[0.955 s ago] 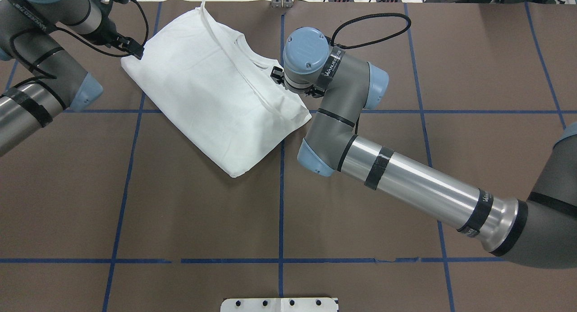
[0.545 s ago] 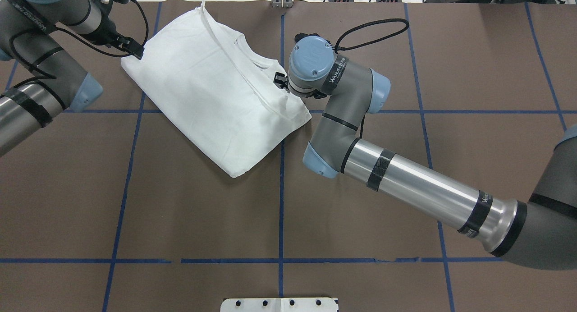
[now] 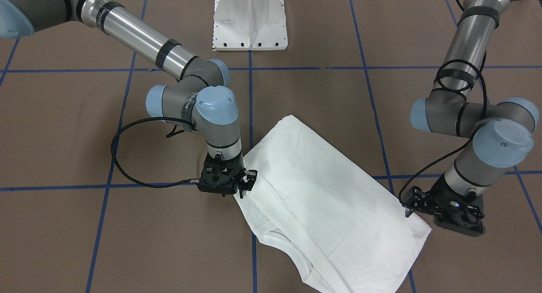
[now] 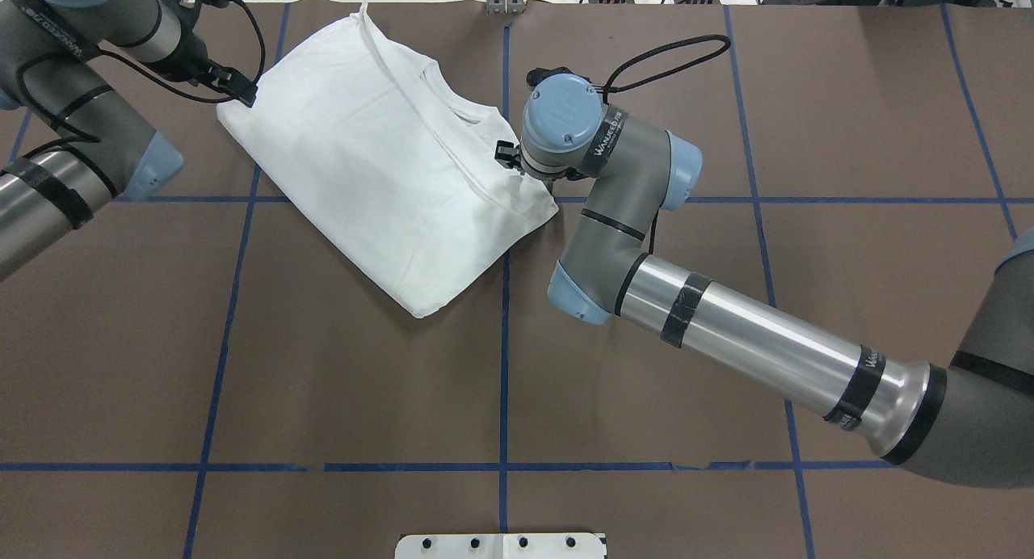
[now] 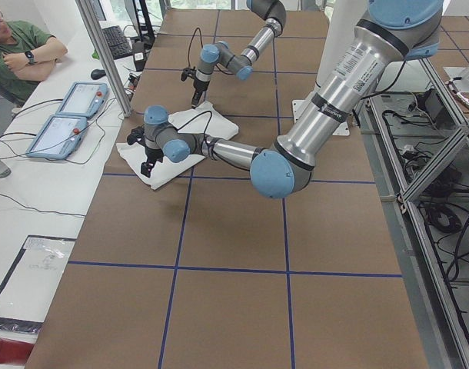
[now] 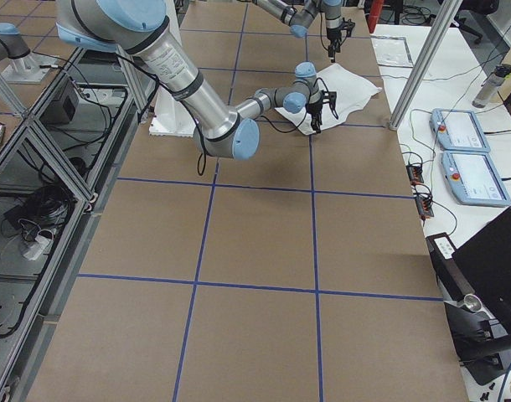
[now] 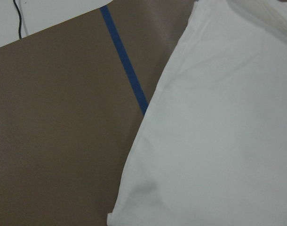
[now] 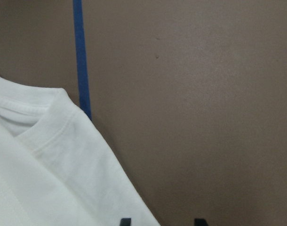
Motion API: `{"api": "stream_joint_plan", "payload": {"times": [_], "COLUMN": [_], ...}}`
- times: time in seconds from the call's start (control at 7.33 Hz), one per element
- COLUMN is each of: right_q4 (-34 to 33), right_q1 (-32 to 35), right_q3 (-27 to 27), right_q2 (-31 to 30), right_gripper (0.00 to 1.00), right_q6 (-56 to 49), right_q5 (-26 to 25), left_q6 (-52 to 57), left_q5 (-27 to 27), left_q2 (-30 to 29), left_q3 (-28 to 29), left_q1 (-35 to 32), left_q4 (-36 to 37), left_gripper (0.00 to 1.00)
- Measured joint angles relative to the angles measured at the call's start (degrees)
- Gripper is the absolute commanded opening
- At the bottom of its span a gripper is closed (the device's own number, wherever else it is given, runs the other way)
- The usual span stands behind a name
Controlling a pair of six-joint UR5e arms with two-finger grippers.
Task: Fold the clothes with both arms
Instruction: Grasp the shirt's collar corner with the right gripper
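- The right fingers (image 8: 126, 222) are spread apart. In the right wrist view one tip sits at the cloth's edge and the other over bare brown worktop (image 4: 323, 381).
- From those tips, the white folded T-shirt (image 4: 380, 179) fills the 9 to 11 o'clock part of that view, with its ribbed collar (image 8: 54, 136) just beside a blue tape line (image 8: 80, 56).
- In the overhead view the right fingers stand at the T-shirt's 3 o'clock edge, near the collar.
- The left fingers (image 4: 242, 95) are at the T-shirt's 9 o'clock corner. I cannot tell whether they are spread, closed or pinching cloth.
- The T-shirt lies flat as a slanted rectangle, its long sides running from 10 to 4 o'clock, at 11 o'clock from the worktop's middle.
- The right arm (image 4: 751, 341) reaches in from 4 o'clock and the left arm (image 4: 48, 187) from 9 o'clock.
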Motion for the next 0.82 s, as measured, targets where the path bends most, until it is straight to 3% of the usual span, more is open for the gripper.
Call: {"api": "stream_joint_plan", "payload": {"times": [0.41, 0.55, 0.82], "right_q4": [0.0, -0.01, -0.09], "right_q1": [-0.72, -0.91, -1.02], "right_q3": [0.0, 0.0, 0.01], "right_q2": [-0.11, -0.11, -0.11], "right_gripper": [0.47, 0.38, 0.38], "right_q6": [-0.37, -0.69, -1.47], "right_q5": [-0.59, -0.87, -1.11], "left_q6": [0.03, 0.03, 0.03], "left_q5": [0.02, 0.02, 0.05], "left_q2": [0.14, 0.16, 0.18], "left_q3": [0.0, 0.0, 0.0], "left_q1": [0.0, 0.0, 0.0], "left_q4": [-0.06, -0.07, -0.07], "left_gripper": [1.0, 1.0, 1.0]}}
